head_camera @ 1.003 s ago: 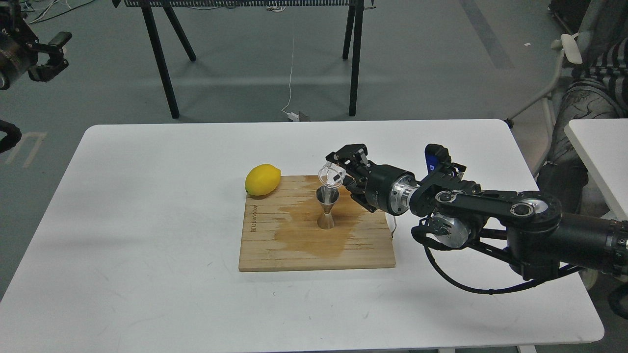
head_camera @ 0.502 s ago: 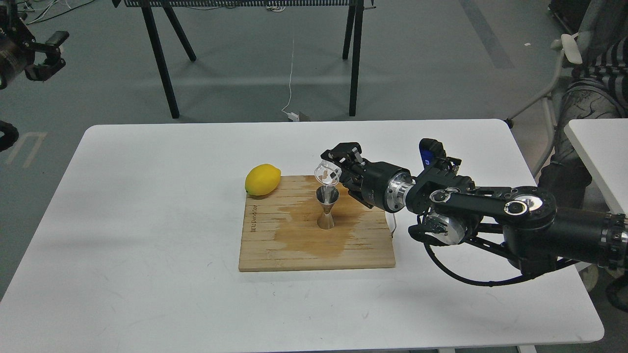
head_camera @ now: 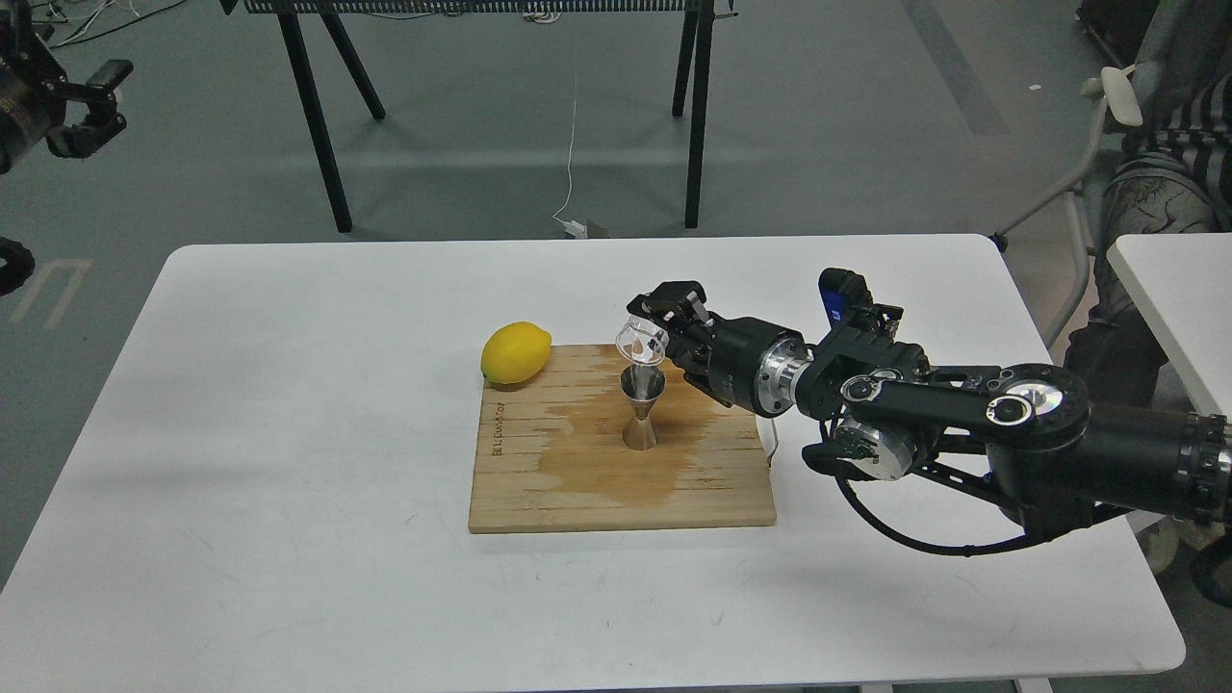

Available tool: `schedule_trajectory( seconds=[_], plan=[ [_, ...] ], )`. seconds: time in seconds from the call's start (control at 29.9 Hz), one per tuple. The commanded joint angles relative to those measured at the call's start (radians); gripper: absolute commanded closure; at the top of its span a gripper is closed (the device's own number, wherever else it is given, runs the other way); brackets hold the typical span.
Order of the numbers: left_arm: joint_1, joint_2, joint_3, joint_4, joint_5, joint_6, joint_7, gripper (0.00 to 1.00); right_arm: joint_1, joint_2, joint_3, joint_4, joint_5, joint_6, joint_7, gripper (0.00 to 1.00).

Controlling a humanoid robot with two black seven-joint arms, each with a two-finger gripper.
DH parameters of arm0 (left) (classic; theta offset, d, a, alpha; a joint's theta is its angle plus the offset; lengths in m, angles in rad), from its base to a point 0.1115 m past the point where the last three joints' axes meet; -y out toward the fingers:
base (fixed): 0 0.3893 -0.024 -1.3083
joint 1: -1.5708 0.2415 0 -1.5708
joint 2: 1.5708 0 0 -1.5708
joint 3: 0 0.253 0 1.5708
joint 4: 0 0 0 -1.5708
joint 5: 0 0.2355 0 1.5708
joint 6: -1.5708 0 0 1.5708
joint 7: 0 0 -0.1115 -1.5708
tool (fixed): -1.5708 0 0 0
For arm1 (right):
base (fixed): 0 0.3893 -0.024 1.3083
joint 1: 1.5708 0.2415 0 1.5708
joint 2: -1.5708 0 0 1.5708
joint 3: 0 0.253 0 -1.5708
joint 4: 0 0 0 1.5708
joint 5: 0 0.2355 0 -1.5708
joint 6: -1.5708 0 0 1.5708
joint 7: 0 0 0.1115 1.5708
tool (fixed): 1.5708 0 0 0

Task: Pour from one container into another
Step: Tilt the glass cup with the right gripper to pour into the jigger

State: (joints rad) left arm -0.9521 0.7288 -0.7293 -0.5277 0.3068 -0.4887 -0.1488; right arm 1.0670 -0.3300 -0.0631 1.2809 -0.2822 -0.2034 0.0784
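The steel hourglass jigger (head_camera: 642, 409) stands upright on the wooden board (head_camera: 539, 481), which carries a dark wet stain around the jigger. Just above the jigger's mouth hangs the small clear glass cup (head_camera: 637, 342), tipped steeply to the left, and my right gripper (head_camera: 659, 332) is shut on it from the right. My left gripper (head_camera: 91, 101) is far off at the upper left, raised above the floor beyond the table, its fingers spread open with nothing in them.
A yellow lemon (head_camera: 516, 353) lies at the board's back left corner. The board sits mid-way on the white table (head_camera: 289, 433). A second white table (head_camera: 1169, 289) and a seated person (head_camera: 1165, 164) are at the right. Black trestle legs (head_camera: 318, 115) stand behind.
My right gripper has shifted a little left and up with the cup, tipping it further over the jigger. The left gripper has barely moved.
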Motion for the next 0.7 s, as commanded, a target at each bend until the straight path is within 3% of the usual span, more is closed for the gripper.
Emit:
schedule_trajectory(
  seconds=[0.0,0.67],
  plan=[
    [0.0,0.0,0.001,0.0,0.0,0.0,0.0,0.0,0.019,0.002,-0.029,0.0,-0.026,-0.007,0.009,0.98],
    [-0.019,0.014,0.001,0.0,-0.005,0.0,0.001,0.0,0.051,0.002,-0.049,-0.011,-0.034,-0.013,0.015,0.98]
  ],
)
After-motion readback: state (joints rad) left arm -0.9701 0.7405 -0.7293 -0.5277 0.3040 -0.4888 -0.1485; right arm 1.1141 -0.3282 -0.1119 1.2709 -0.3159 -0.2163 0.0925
